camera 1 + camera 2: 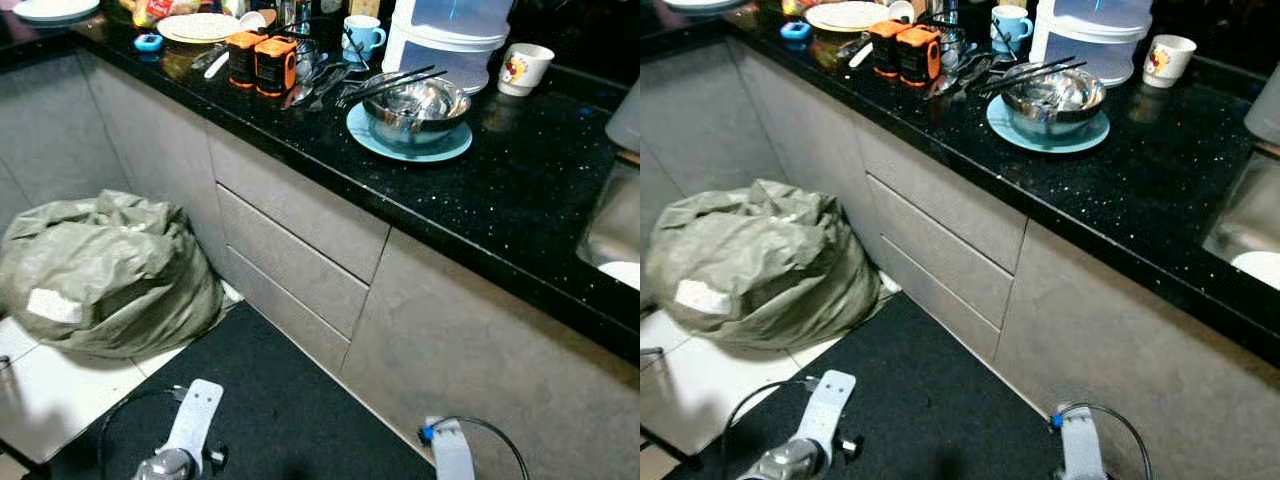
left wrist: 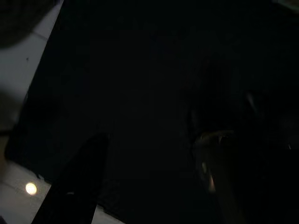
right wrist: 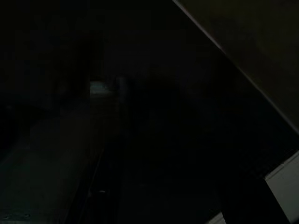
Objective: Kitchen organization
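Head camera looks down at a black speckled bench [image 1: 520,190] running from upper left to right, grey drawer fronts [image 1: 290,262] beneath it.

On the bench I see a steel bowl [image 1: 416,108] sitting on a light blue plate [image 1: 445,150], with dark utensils [image 1: 385,84] laid across the bowl's rim. Just behind it stands a white stacked container [image 1: 446,38]. A white cup with a printed picture [image 1: 522,68] stands to its right, a blue mug [image 1: 361,36] to its left. Two orange-and-black boxes [image 1: 262,62] stand side by side further left, near a cream plate [image 1: 198,27].

A sink [image 1: 612,235] is set into the bench at the right edge.

On the floor: a crumpled grey-green bag [image 1: 105,272] against the cabinets, beside a dark mat [image 1: 285,410].

Both arms hang low over the mat, left arm [image 1: 190,428] and right arm [image 1: 452,450]. Both wrist views are very dark. Left end effector [image 2: 140,182]: one black finger [image 2: 74,182] made out, but apart or together, I cannot tell. Right end effector: cannot tell.
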Controlling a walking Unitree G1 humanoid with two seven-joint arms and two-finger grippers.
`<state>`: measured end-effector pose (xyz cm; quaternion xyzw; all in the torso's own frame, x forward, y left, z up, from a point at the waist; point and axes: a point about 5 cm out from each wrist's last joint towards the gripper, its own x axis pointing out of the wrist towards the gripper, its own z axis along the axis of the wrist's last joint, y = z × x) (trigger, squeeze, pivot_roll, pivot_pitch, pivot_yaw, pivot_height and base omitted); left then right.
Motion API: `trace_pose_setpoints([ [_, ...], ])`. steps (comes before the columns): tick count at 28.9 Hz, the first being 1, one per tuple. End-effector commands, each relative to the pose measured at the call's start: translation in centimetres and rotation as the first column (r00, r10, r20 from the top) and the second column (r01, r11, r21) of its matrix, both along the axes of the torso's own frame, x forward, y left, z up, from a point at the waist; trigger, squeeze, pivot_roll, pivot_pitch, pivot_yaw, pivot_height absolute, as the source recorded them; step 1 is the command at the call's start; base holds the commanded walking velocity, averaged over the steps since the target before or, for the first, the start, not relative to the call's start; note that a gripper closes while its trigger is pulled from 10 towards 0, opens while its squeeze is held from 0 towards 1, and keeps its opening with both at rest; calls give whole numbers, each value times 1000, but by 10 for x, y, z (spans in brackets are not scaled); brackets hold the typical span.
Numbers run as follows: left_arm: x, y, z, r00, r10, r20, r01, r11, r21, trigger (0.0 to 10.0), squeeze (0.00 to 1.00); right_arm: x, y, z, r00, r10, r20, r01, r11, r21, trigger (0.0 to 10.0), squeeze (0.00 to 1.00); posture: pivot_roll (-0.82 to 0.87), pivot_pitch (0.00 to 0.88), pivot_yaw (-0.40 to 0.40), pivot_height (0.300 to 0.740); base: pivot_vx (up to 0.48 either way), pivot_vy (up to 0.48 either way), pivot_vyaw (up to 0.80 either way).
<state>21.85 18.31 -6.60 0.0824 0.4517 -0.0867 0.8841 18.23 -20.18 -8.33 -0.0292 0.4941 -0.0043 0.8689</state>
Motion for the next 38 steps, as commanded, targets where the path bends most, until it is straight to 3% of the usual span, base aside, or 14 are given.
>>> trace_pose_setpoints([
  [1,-6,-2,-4,1000,1,-24,-1,1000,-9,10000,0,-6,-6,-2,1000,-11,-24,11,1000,-7,10000,0,50,122,-5,740,330,0,0],
  [16,-7,-2,-5,1000,-5,-30,5,1000,-11,10000,0,-8,-4,-3,999,-9,-36,9,1000,16,10000,0,50,108,-7,740,327,0,0],
  [26,-7,-2,-4,1000,-4,-30,3,1000,-16,10000,0,-11,-3,-5,995,24,-97,-21,999,33,10000,0,50,113,-7,740,322,0,-759],
  [32,-7,-2,-4,1000,17,-26,-17,1000,-20,10000,0,-14,-4,-6,980,88,-181,-87,996,14,10000,0,49,116,-6,740,0,0,-756],
  [38,-7,-2,-4,1000,16,-26,-16,1000,-20,10000,0,-15,-5,-6,975,101,-198,-100,995,15,10000,0,49,120,-6,740,0,0,-756],
])
